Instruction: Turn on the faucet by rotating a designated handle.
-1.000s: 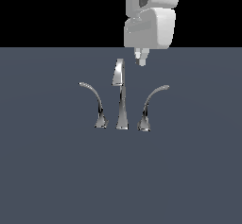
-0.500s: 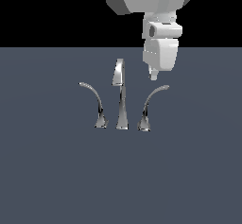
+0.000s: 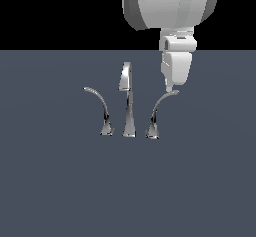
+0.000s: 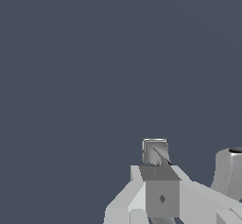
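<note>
The chrome faucet stands on the grey floor in the exterior view, with its tall central spout [image 3: 128, 101] between two slim levers. The handle [image 3: 158, 112] is the lever on the exterior view's right, its thin arm arching rightward. The mirror lever [image 3: 101, 112] bends leftward. My gripper [image 3: 172, 88] hangs straight down with its tip at the end of the handle's arm, touching it or just above it. The fingers look shut with nothing between them. In the wrist view the fingers [image 4: 160, 194] sit over a small chrome piece [image 4: 155, 151], with the spout top [image 4: 230, 171] beside it.
Flat dark grey floor [image 3: 60, 191] surrounds the faucet on all sides. The bulky white arm [image 3: 170, 6] looms above the handle side.
The arm has come down and towards the exterior view's right. The fingertip went from above and behind the spout to the tip of the right lever. The faucet parts have not moved.
</note>
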